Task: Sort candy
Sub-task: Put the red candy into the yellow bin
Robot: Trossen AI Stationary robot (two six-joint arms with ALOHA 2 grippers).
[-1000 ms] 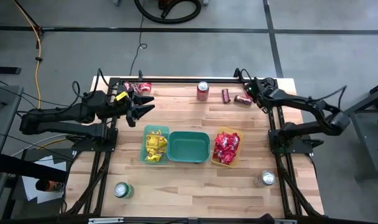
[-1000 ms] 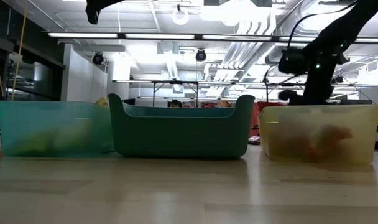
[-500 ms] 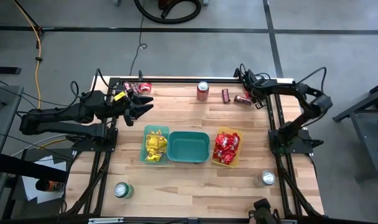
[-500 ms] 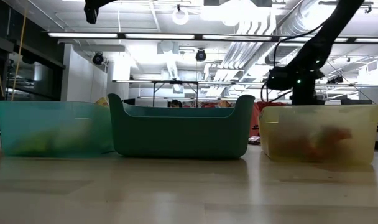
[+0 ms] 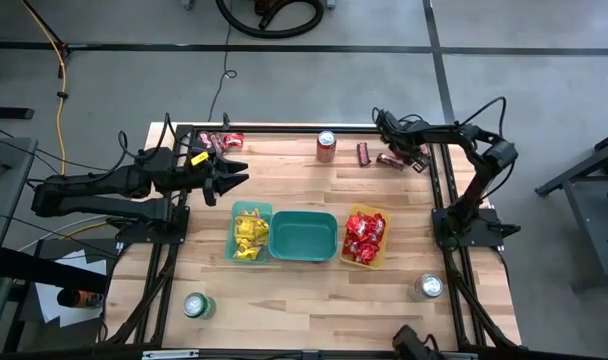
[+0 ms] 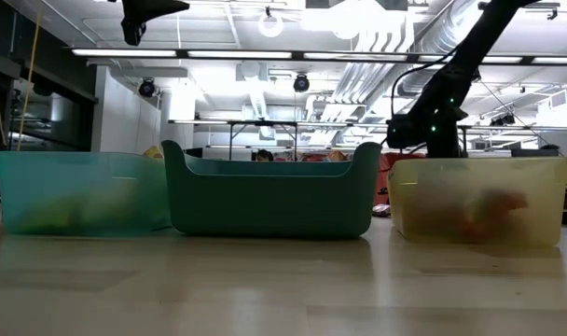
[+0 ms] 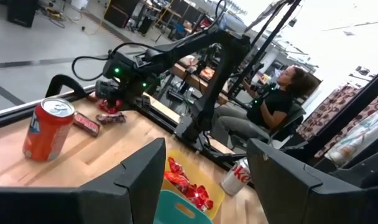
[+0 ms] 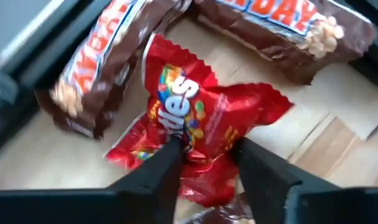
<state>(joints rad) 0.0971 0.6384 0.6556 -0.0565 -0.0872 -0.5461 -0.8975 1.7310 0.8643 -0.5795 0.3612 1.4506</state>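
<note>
My right gripper is open and hangs low over the far right corner of the table. Its two fingertips stand over a red packet that lies flat on the wood between two brown bars. A further brown bar lies near the red can. More candy, brown bars and a red packet, lies at the far left corner. My left gripper is open and empty, held above the table's far left part. My right gripper comes down at the red packet from above, one fingertip on each side of the packet's lower part. I cannot tell whether the fingers touch it. The packet lies flat on the table.
Three bins stand in a row mid-table: a light teal one with yellow packets, a dark green one, and a yellow one with red packets. There are three cans: red, green, silver. A person sits beyond the table's right side.
My right arm has folded its elbow inward, and its gripper has shifted a little toward the table's left and lowered over the candy at the far right corner. My left arm has hardly moved.
</note>
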